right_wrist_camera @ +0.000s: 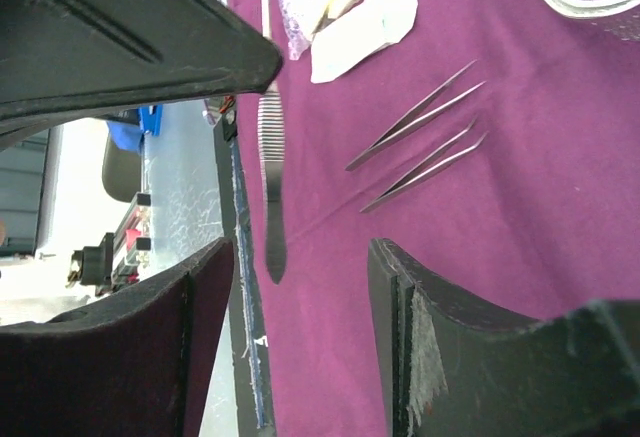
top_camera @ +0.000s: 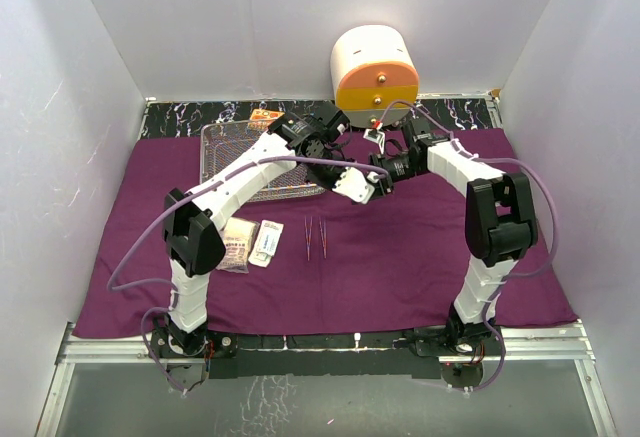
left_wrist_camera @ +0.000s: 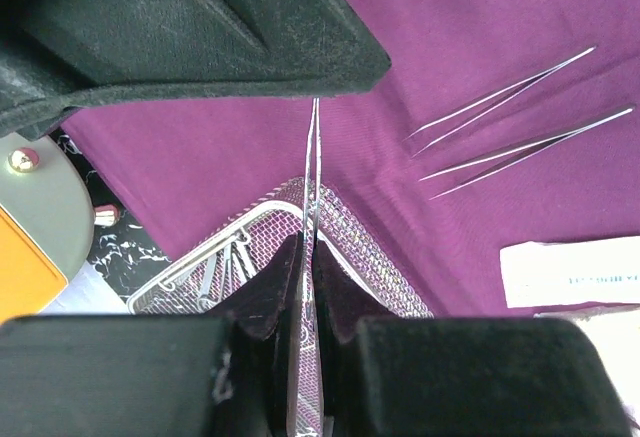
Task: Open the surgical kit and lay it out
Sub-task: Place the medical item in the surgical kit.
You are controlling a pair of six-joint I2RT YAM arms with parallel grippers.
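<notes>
The purple cloth (top_camera: 420, 247) lies spread over the table. The wire-mesh tray (top_camera: 225, 152) sits on it at the back left, with ring-handled forceps (left_wrist_camera: 222, 275) still inside. My left gripper (left_wrist_camera: 308, 247) is shut on a pair of tweezers (left_wrist_camera: 312, 177), holding it above the cloth at mid-table (top_camera: 366, 185). My right gripper (right_wrist_camera: 300, 247) stands open around the free end of those tweezers (right_wrist_camera: 270, 167), and neither finger touches them. Two more tweezers (top_camera: 315, 237) lie side by side on the cloth. A flat white packet (top_camera: 266, 242) and a gauze packet (top_camera: 237, 245) lie to their left.
A rounded white-and-orange drawer cabinet (top_camera: 375, 65) stands at the back centre, behind both grippers. White walls close in the left, right and back sides. The cloth's near edge meets a metal-framed glass strip (top_camera: 330, 387) by the arm bases.
</notes>
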